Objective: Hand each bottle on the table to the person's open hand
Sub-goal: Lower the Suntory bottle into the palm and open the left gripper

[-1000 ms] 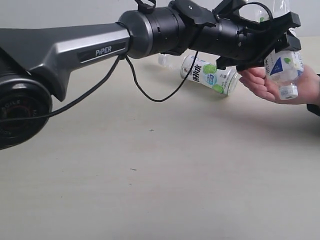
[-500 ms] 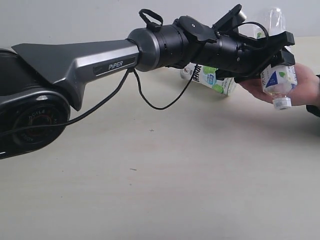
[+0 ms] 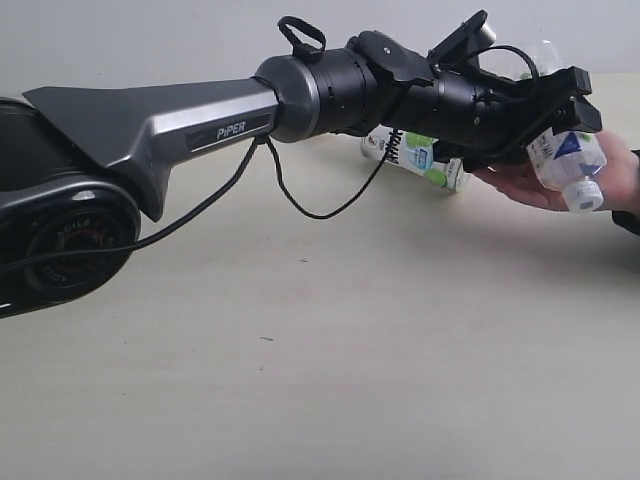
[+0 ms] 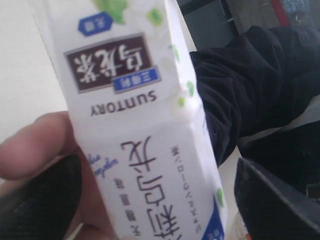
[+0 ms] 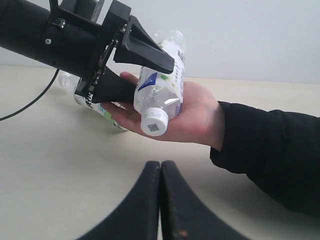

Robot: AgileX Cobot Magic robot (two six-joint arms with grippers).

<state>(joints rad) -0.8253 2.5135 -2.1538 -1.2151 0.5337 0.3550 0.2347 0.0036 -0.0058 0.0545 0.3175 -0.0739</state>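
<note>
Reaches toward the far edge of the bench (image 3: 300, 380) with the left hand (image 5: 152, 80), at the person's open hand (image 5: 195, 115), jaws spread either side of a white-capped bottle (image 5: 162, 95) lying on the palm. Risks snagging the label while backing out and rolling the bottle off. Shows the right hand (image 5: 161, 167) pressed together, empty. Behind, a plain pale wall (image 3: 150, 30); below, smooth beige bench top with another bottle (image 3: 415, 155) lying near that far edge.

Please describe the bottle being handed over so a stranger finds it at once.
Follow the black arm to the person's open hand. On that palm, between the arm's fingers, lies a white-capped bottle; the nearest other bottle lies on the table.
</note>
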